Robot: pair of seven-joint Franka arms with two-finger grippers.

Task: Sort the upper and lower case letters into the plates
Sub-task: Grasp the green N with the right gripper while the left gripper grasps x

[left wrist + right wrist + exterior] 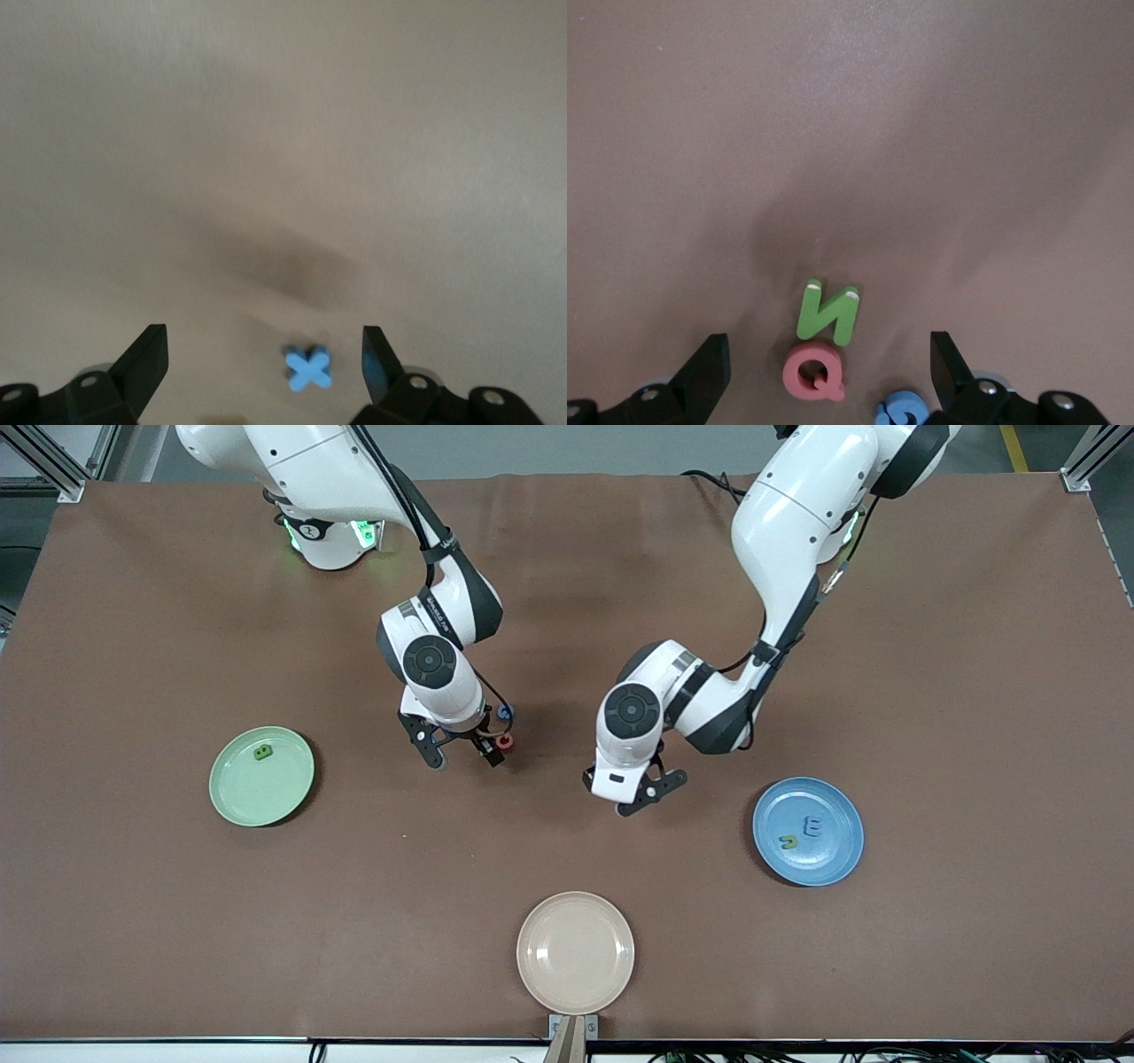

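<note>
The mint green plate [266, 797] holds one green letter [263, 753]. The blue plate [824, 864] holds a blue E [811, 826] and a green J [788, 839]. My right gripper [464, 760] is open, low over the table's middle. In the right wrist view [828, 356] a green N [827, 312] and a red Q [814, 373] lie between its fingers, with a blue letter [902, 411] beside one finger. The front view shows the red Q [505, 740] and the blue letter [505, 712]. My left gripper [651, 793] is open over a blue x [309, 368], seen between its fingers [264, 350].
A cream-beige plate [575, 952] lies near the table's front edge, nearer to the camera than both grippers. The brown mat covers the whole table. The two grippers hang side by side over the table's middle, a short gap apart.
</note>
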